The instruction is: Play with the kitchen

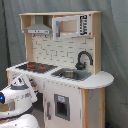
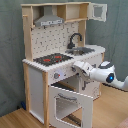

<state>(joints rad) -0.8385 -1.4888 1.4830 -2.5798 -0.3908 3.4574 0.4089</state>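
I have the kitchen standing on a wooden floor before a grey curtain, and it fills most of both exterior views. In the second exterior view its oven door hangs open, swung sideways and outward from the front. The hob sits at the second exterior view's left of the worktop, the sink and black faucet to its right, and the grey hood hangs above the hob. An upper cabinet door stands ajar at the top right. My arm reaches in from the second exterior view's right, with the gripper up against the front panel just under the worktop edge, near the knobs. I cannot tell how far the jaws are open or whether they hold anything. In the first exterior view the arm sits low at the left.
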